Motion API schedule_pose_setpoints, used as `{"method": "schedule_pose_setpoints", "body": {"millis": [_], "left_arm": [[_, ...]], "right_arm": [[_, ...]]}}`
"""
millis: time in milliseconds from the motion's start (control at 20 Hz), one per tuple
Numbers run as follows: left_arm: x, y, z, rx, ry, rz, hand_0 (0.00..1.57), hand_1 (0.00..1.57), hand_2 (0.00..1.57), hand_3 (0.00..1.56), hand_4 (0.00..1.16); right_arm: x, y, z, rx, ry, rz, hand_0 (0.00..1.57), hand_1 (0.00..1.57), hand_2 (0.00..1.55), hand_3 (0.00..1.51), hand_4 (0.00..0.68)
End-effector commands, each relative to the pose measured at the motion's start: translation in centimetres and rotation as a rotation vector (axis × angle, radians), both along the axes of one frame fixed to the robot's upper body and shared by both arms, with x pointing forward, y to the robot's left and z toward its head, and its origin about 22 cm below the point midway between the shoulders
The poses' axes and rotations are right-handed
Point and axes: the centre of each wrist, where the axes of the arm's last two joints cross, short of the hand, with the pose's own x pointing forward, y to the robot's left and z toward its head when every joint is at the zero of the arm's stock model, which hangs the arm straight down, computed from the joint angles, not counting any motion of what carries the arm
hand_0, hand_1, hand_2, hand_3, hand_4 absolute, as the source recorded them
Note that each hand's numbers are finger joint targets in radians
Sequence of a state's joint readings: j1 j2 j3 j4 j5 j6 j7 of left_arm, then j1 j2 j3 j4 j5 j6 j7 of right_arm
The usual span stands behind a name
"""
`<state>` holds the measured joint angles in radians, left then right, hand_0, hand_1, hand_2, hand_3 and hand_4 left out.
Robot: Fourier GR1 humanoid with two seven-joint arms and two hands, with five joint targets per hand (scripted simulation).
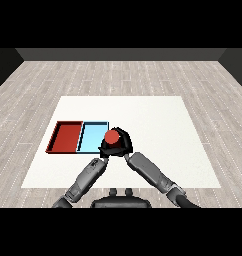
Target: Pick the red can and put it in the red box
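The red can (111, 137) shows its round top just at the right edge of the light blue tray (92, 135). My right hand (123, 141) is curled round the can from the right and behind. The red tray (67, 136) lies left of the blue one, with nothing inside it. My left hand (103, 150) sits low and just left of the can, by the blue tray's near right corner. It is mostly hidden behind the can and the right hand. Whether the can rests on the table or is lifted I cannot tell.
The two trays lie side by side on the left half of the white table (158, 130). Both forearms come in from the lower corners and meet near the table's middle. Wooden floor surrounds the table.
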<state>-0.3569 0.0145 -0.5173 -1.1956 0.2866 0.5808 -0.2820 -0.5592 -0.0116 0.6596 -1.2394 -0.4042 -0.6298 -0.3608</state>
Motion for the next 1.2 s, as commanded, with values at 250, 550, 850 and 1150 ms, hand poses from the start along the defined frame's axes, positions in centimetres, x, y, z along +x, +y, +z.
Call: {"method": "schedule_pose_setpoints", "body": {"millis": [250, 550, 850, 1150], "left_arm": [[-0.1, -0.5, -0.7, 0.003, -0.050, 0.070, 1.57, 1.57, 1.53, 1.43, 0.97], [1.0, -0.1, 0.9, 0.009, -0.066, 0.095, 1.57, 1.57, 1.53, 1.45, 1.12], [0.0, -0.1, 0.5, 0.039, -0.097, 0.094, 1.57, 1.57, 1.54, 1.47, 1.12], [0.3, 1.6, -0.2, 0.009, -0.019, 0.103, 1.57, 1.57, 1.57, 1.51, 1.15]], "right_arm": [[-0.8, 0.7, -0.3, 0.059, 0.034, 0.028, 1.45, 1.45, 1.44, 1.38, 0.597], [-0.7, -0.2, 0.3, -0.025, 0.011, 0.024, 0.00, 0.00, 0.00, 0.00, 0.000], [-0.7, -1.3, 0.0, 0.013, -0.002, 0.028, 0.00, 0.00, 0.00, 0.00, 0.000], [0.8, -1.9, 1.1, 0.025, -0.032, -0.013, 0.00, 0.00, 0.00, 0.00, 0.000]]}}
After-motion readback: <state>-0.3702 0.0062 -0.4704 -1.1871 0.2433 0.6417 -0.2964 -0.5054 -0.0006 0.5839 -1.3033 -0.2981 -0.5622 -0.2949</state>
